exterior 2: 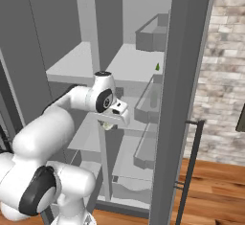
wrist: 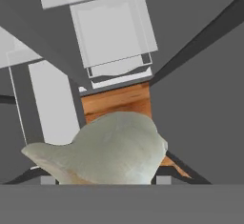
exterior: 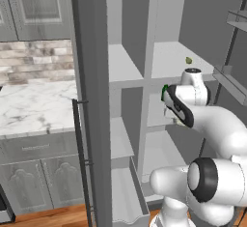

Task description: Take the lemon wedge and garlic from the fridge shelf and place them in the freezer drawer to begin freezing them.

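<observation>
My gripper (exterior: 179, 120) hangs inside the open fridge at middle-shelf height, pointing down and shut on the garlic (wrist: 102, 154). In the hand view the garlic is a large off-white bulb between the fingers, and it peeks out under the hand as the garlic (exterior 2: 109, 125) in the right base view. The lemon wedge (exterior: 188, 60) is a tiny yellow-green chunk on the upper right shelf, also seen as the lemon wedge (exterior 2: 157, 66). The freezer drawer (exterior: 123, 192), long, narrow and light grey, stands pulled out at the bottom of the left compartment.
A light grey tray with a curved lip (wrist: 113, 32) lies far below the hand, beside the wooden floor (wrist: 116, 101). Door bins (exterior 2: 149, 37) line the open door. A vertical divider (exterior: 147, 110) splits the shelves. A marble counter (exterior: 34, 105) lies to the left.
</observation>
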